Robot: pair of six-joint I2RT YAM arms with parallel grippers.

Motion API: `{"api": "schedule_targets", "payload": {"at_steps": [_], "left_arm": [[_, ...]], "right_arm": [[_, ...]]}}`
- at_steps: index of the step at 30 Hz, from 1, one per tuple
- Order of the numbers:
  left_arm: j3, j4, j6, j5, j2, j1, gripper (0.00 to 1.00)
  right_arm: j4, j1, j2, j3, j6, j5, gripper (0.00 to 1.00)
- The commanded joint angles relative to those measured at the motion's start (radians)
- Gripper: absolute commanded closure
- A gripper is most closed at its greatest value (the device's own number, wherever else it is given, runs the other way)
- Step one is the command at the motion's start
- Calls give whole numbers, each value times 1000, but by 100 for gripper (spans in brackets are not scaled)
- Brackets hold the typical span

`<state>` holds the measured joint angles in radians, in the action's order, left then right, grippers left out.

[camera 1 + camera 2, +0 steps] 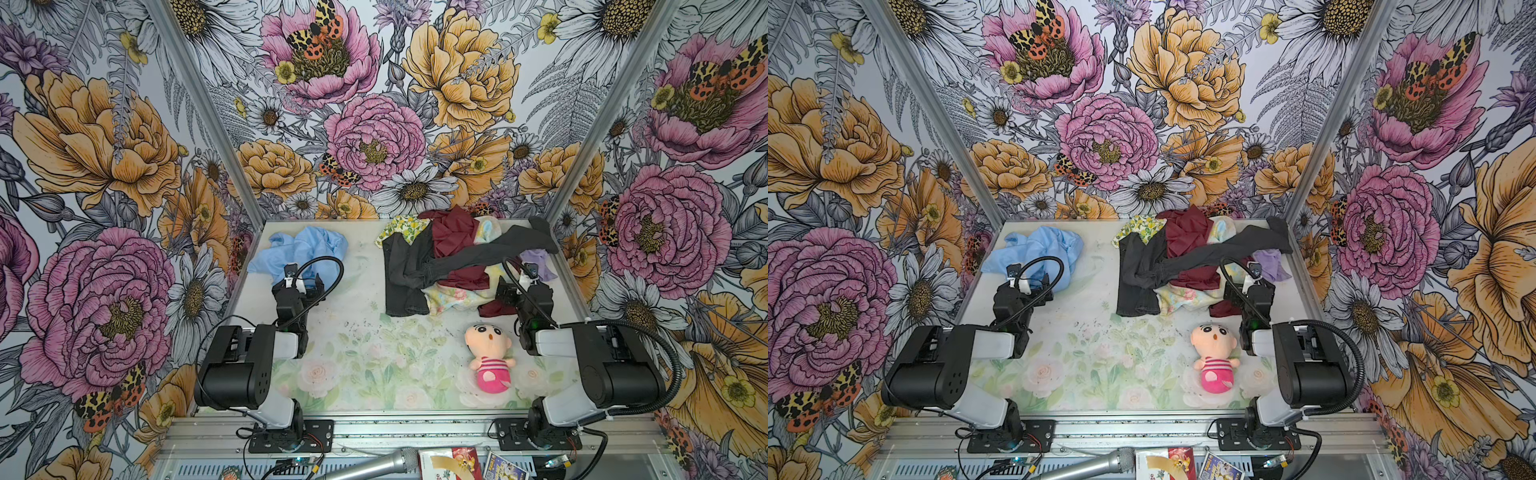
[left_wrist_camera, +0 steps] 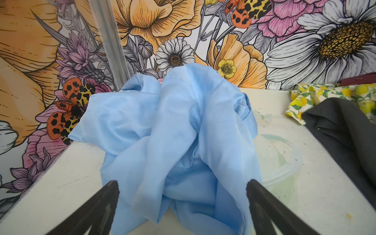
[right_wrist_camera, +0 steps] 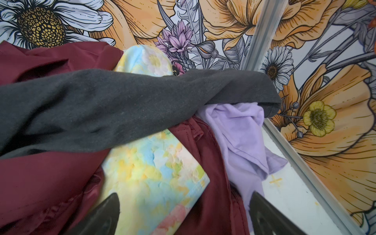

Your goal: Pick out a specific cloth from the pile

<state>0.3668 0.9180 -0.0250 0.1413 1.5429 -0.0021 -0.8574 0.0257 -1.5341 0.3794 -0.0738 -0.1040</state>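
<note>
The cloth [image 1: 305, 247] [image 1: 1040, 247], plain light sky-blue, lies crumpled at the table's far left corner, apart from the pile. My left gripper [image 1: 307, 286] [image 2: 182, 181] stands open at its near edge. The blue folds [image 2: 179, 126] lie loose between the two spread fingers. The pile [image 1: 449, 266] [image 1: 1183, 266] of dark grey, maroon, pastel floral, lavender and lemon-print garments sits at the far right. My right gripper [image 1: 513, 291] [image 3: 184, 194] is open low over the pile's near right side, with the pastel floral and maroon fabric [image 3: 205, 162] between its fingers but not pinched.
A plush doll [image 1: 490, 357] [image 1: 1214, 357] in a pink striped top lies on the table [image 1: 353, 332] near the right arm's base. Flowered walls close in the back and both sides. A microphone [image 1: 374, 463] and small packets lie beyond the front rail.
</note>
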Motion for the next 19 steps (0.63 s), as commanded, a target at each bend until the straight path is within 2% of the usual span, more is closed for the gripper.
{"api": "schedule_targets", "payload": {"at_steps": [1,19], "left_arm": [[14,7,18,-24,4,2,1],[14,7,17,-24,3,2,1]], "right_arm": [[-14,-1,-4,12,-13,12,0],[-7,-4,-4,17,-5,20,1]]}}
